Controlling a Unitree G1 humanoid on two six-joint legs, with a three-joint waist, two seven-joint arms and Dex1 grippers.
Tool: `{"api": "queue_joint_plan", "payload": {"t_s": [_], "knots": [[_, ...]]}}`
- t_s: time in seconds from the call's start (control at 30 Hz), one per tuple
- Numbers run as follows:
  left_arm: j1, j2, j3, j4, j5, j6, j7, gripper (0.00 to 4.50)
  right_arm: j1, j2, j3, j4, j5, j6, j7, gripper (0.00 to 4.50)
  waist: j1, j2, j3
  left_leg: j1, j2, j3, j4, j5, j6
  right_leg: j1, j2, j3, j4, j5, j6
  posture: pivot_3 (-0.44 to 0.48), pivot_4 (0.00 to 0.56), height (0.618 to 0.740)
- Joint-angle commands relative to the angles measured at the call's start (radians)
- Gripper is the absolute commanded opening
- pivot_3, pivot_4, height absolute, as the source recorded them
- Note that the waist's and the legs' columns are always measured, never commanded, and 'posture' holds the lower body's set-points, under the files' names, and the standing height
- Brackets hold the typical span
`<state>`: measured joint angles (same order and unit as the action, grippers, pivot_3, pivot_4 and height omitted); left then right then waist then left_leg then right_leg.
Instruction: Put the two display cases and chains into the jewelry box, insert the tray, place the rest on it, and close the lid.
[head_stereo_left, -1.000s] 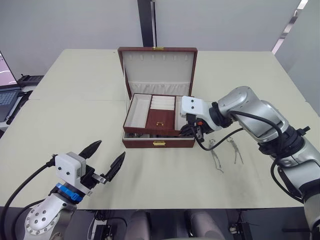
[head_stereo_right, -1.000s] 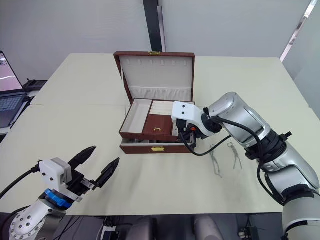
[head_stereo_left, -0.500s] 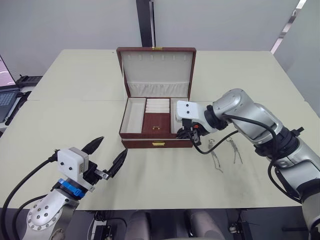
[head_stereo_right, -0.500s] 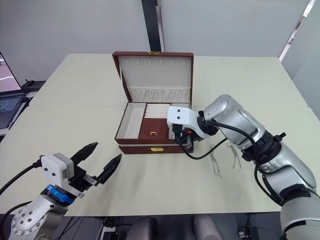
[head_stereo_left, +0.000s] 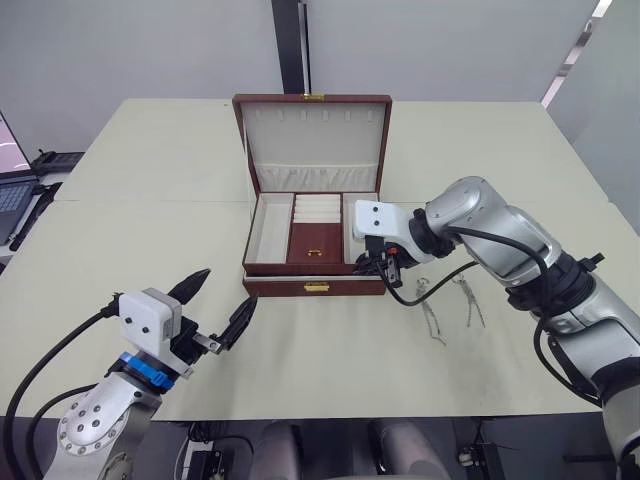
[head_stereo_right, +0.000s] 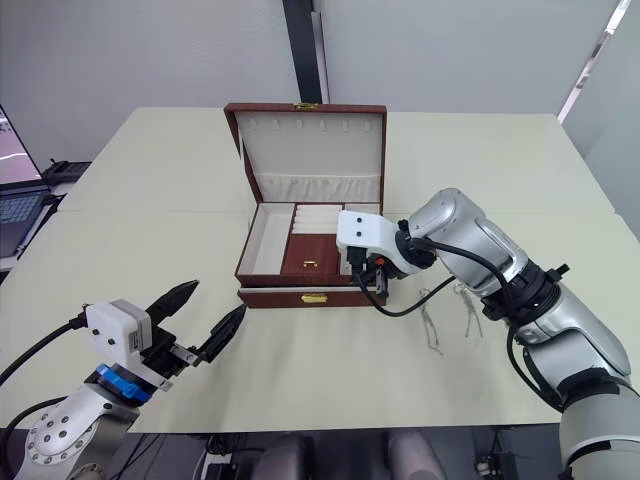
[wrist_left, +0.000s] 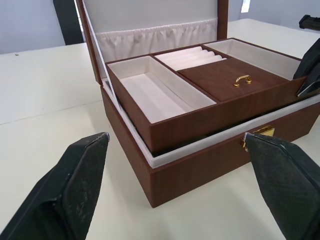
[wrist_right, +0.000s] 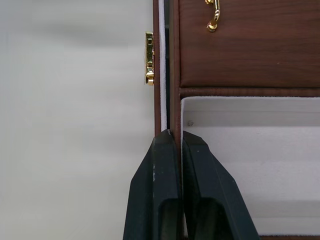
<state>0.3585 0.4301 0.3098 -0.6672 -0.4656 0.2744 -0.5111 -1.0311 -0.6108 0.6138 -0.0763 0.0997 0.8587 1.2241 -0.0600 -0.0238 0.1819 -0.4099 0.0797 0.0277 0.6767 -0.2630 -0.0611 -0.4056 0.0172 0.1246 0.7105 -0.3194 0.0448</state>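
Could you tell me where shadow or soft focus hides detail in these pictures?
Left wrist view: the left gripper's fingers are soft and out of focus, and the gap under the tray is dark. Right wrist view: the fingers are blurred, the box's clasp sharp. Left eye view: light is even, with faint shadows on the table.

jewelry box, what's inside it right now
The tray sits in the jewelry box, its front wall pinched by the right claw. Anything beneath the tray is covered.
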Motion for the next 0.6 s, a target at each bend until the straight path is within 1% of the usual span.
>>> {"api": "queue_joint_plan", "payload": {"t_s": [0.03, 0.1, 0.17, 0.2, 0.37, 0.53, 0.57, 0.6], "knots": [[-0.006, 0.013, 0.001, -0.046, -0.010, 0.002, 0.006, 4.50, -0.019, -0.001, -0.022, -0.029, -0.002, -0.021, 0.010, 0.04, 0.000, 0.000, 0.000, 0.000, 0.000, 0.000, 0.000, 0.000, 0.000, 0.000, 0.000, 0.000, 0.000, 0.000, 0.000, 0.000, 0.150, 0.740], [-0.008, 0.013, 0.002, -0.048, -0.011, 0.007, 0.006, 4.50, -0.017, -0.003, -0.022, -0.034, -0.001, -0.021, 0.014, 0.04, 0.000, 0.000, 0.000, 0.000, 0.000, 0.000, 0.000, 0.000, 0.000, 0.000, 0.000, 0.000, 0.000, 0.000, 0.000, 0.000, 0.150, 0.740], [-0.011, 0.015, 0.001, -0.050, -0.012, 0.013, 0.008, 4.50, -0.016, 0.000, -0.030, -0.038, 0.008, -0.013, 0.018, 0.55, 0.000, 0.000, 0.000, 0.000, 0.000, 0.000, 0.000, 0.000, 0.000, 0.000, 0.000, 0.000, 0.000, 0.000, 0.000, 0.000, 0.150, 0.740], [-0.011, 0.015, 0.000, -0.051, -0.012, 0.015, 0.008, 4.50, -0.016, 0.001, -0.033, -0.039, 0.011, -0.009, 0.020, 0.72, 0.000, 0.000, 0.000, 0.000, 0.000, 0.000, 0.000, 0.000, 0.000, 0.000, 0.000, 0.000, 0.000, 0.000, 0.000, 0.000, 0.150, 0.740], [-0.014, 0.015, 0.003, -0.054, -0.012, 0.023, 0.007, 4.50, -0.033, 0.002, -0.069, -0.037, 0.044, 0.002, 0.040, 2.04, 0.000, 0.000, 0.000, 0.000, 0.000, 0.000, 0.000, 0.000, 0.000, 0.000, 0.000, 0.000, 0.000, 0.000, 0.000, 0.000, 0.150, 0.740], [-0.020, 0.018, 0.007, -0.052, -0.013, 0.026, 0.007, 4.50, -0.039, 0.047, -0.167, 0.036, 0.085, -0.030, 0.006, 3.49, -0.001, 0.000, 0.000, 0.000, 0.000, 0.000, 0.000, 0.000, 0.000, 0.000, 0.000, 0.000, 0.000, 0.000, 0.000, 0.000, 0.150, 0.740], [-0.025, 0.019, 0.005, -0.050, -0.013, 0.028, 0.008, 4.50, -0.033, 0.093, -0.224, 0.093, 0.101, -0.058, -0.045, 3.75, -0.001, 0.000, 0.000, 0.000, 0.000, 0.000, 0.000, 0.000, 0.000, 0.000, 0.000, 0.000, 0.000, 0.000, 0.000, 0.000, 0.150, 0.740], [-0.029, 0.019, 0.005, -0.048, -0.014, 0.029, 0.008, 4.50, -0.029, 0.128, -0.266, 0.137, 0.113, -0.078, -0.083, 3.75, -0.003, -0.001, 0.000, 0.000, 0.000, 0.000, 0.000, 0.000, 0.000, 0.000, 0.000, 0.000, 0.000, 0.000, 0.000, 0.000, 0.150, 0.740]]}}
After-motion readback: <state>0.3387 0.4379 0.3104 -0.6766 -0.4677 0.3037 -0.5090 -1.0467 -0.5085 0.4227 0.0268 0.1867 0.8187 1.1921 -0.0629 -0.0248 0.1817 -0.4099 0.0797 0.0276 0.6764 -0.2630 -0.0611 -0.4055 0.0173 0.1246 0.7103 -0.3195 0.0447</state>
